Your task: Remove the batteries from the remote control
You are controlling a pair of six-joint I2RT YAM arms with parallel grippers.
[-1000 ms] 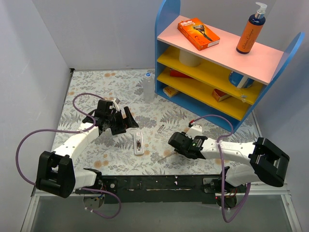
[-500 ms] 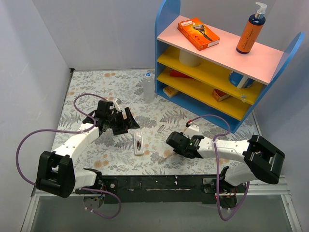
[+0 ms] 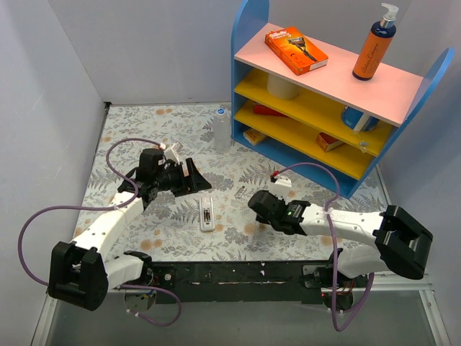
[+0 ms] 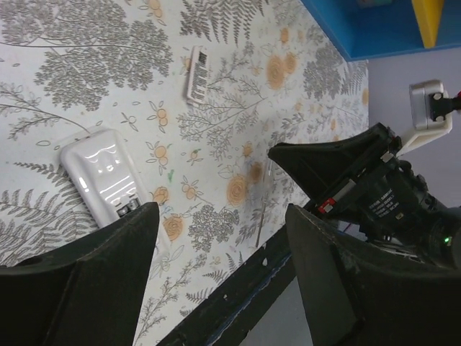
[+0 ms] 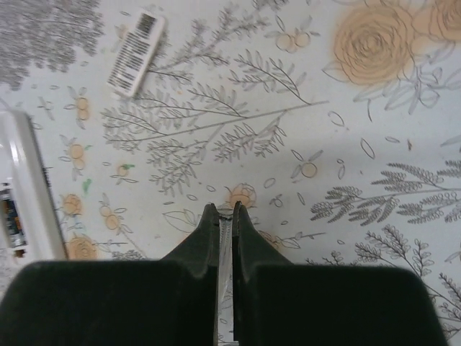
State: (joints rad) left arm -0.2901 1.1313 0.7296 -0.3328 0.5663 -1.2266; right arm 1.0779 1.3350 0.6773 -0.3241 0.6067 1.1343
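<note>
The blue shelf unit [image 3: 328,76] fills the upper right of the overhead view, well apart from the work, which happens low on the flowered table [image 3: 144,137]. A clear bottle [image 3: 221,131] stands near the shelf's left foot, out of both arms' way.

The two arms reach in from either side towards the centre. The left gripper [image 4: 220,207] hangs with its claw released and wide. It is tilted towards the remote control [image 3: 207,213], probably so that it can steady the remote or pick something from it. The right gripper [image 5: 224,209] is clenched, its tips low over bare cloth to the right of the remote. A thin pale sliver shows in the slit between its fingers, and it cannot be told whether that is a held thing.

The remote lies flat at centre with its battery compartment [image 5: 10,216] facing up. A barcoded white strip [image 5: 137,54] lies apart from it, towards the upper left of the right wrist view. It is likely the removed cover.

The frame edge cuts the compartment in one wrist view and a dark finger covers part of it in the other. Even so, batteries can be seen inside.
</note>
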